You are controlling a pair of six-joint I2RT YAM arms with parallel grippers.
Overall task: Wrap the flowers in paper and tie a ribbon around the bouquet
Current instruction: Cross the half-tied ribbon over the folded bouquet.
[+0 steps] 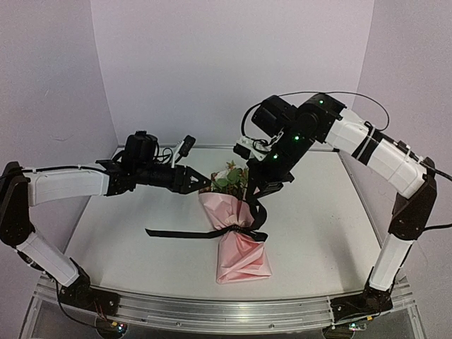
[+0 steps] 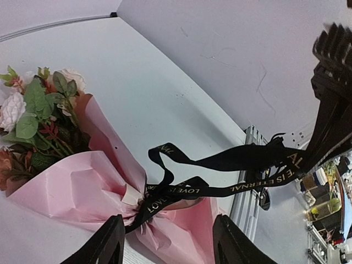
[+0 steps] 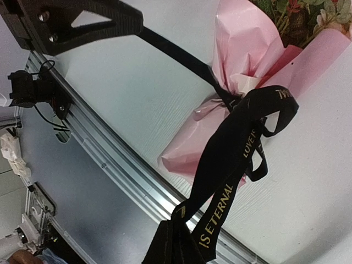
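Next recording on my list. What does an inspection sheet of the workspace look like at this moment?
Surface: white table, no spills seen.
Job's things: bouquet lies on its side, with the flowers toward the back wall. The paper is cinched by the ribbon. One ribbon tail lies flat to the left, the other rises to the right gripper.
Clutter: nothing seen.
Grippers: left gripper is open by the flower end and holds nothing. Right gripper is shut on the raised ribbon tail.
Cables: black cable arcs over the right arm, apart from the bouquet.
Surroundings: plain lilac walls; aluminium rail along the near edge.
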